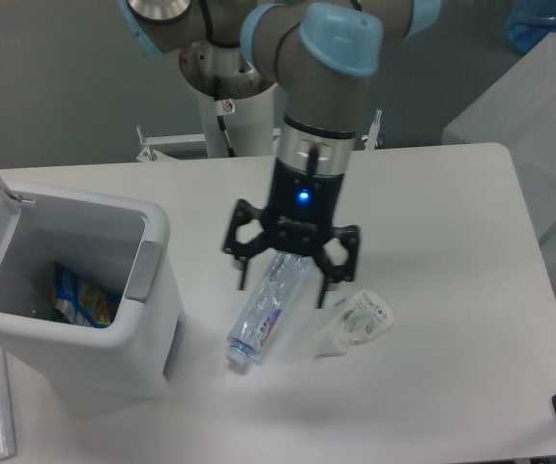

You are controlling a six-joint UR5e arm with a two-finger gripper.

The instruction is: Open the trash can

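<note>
White table (452,213) with open trash can (74,290), plastic bottle (268,309) under wide-spread gripper (283,287), grey floor behind.

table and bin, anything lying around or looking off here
A clear plastic bottle lies on its side on the table, under the open gripper, with a crumpled clear wrapper beside it. The trash can stands open, litter inside.
</note>
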